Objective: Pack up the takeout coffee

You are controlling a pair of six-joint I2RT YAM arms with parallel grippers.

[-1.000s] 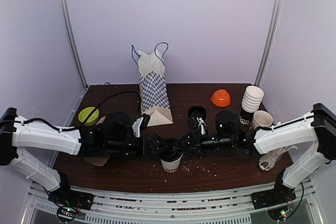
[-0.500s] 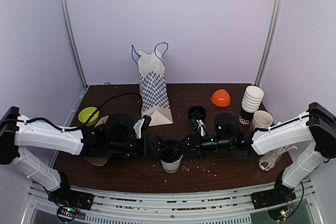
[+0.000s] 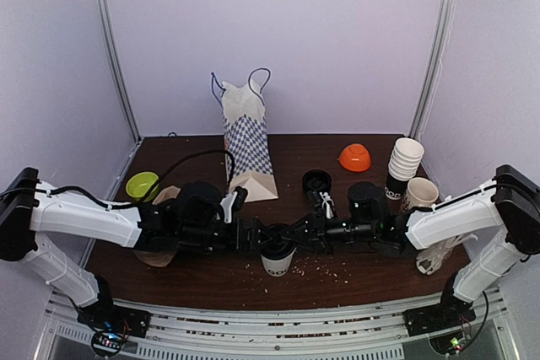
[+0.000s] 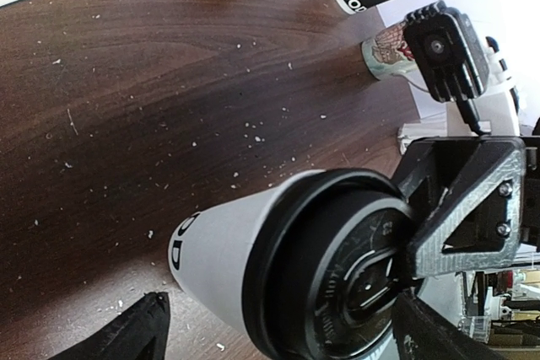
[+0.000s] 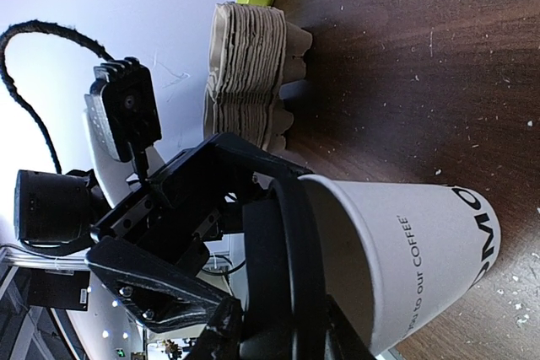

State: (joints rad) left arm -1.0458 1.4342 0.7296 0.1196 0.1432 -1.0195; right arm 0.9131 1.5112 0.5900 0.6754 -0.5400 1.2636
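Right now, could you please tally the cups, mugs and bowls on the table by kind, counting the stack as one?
takeout coffee: 1
stack of lidless paper cups: 1
mug: 1
bowls: 2, the orange bowl and the green bowl
Total: 5
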